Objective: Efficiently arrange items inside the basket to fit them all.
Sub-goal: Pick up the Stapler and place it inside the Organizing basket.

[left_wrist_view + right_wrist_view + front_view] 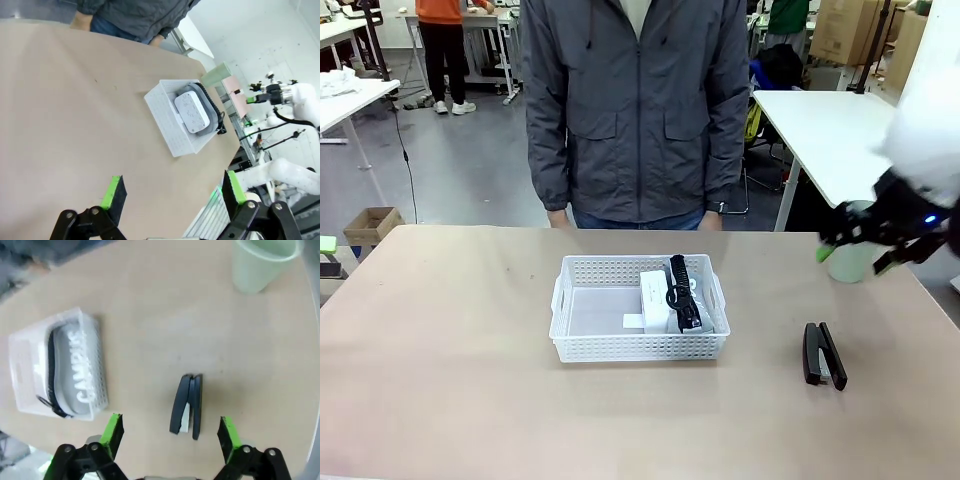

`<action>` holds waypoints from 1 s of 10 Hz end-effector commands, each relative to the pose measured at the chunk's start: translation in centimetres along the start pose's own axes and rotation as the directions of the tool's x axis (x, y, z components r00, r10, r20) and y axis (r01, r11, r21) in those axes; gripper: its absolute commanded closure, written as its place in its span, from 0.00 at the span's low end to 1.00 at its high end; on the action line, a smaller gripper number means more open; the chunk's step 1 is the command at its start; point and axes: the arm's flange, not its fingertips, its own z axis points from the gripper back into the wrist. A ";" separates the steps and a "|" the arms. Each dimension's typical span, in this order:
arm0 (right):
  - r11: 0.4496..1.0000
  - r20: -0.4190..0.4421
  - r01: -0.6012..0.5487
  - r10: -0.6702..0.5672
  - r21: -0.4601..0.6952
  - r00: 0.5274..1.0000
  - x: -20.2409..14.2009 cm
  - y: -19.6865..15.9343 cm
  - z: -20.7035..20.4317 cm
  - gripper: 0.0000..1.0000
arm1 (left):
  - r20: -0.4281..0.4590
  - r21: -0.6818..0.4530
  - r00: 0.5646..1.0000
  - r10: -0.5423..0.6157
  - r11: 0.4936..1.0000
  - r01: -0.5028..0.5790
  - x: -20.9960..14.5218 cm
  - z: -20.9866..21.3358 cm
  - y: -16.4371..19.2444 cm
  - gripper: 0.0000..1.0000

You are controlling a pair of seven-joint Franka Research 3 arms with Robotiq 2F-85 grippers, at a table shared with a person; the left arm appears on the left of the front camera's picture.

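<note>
Right fingers [114,432] wide, black stapler [187,406] below.

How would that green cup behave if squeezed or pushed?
The paper cup looks thin-walled, so it would probably crush under a firm squeeze. Standing upright and looking empty, it is likely light and may tip if pushed.

Right arm [923,105] comes in from the right side, raised, with the wrist angled downward. Right gripper [855,254] points down and to the left, jaws spread wide, green pads [114,432] well apart. Left gripper [173,191] is raised and tilted downward, jaws likewise spread wide.
</note>
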 end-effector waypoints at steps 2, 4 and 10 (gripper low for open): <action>0.992 -0.068 -0.082 0.076 -0.091 0.995 -1.3 0.2 -2.5 0.00 | -0.001 -0.008 1.000 0.014 1.000 -0.014 0.0 0.3 -0.3 0.00; 0.996 -0.073 -0.075 0.071 -0.056 0.995 -1.1 1.7 -2.9 0.00 | -0.001 -0.008 1.000 0.014 1.000 -0.014 0.0 0.3 -0.3 0.00; 0.994 -0.129 -0.036 0.023 -0.105 0.991 -1.5 1.6 -6.2 0.00 | -0.001 -0.008 1.000 0.014 1.000 -0.014 0.0 0.3 -0.3 0.00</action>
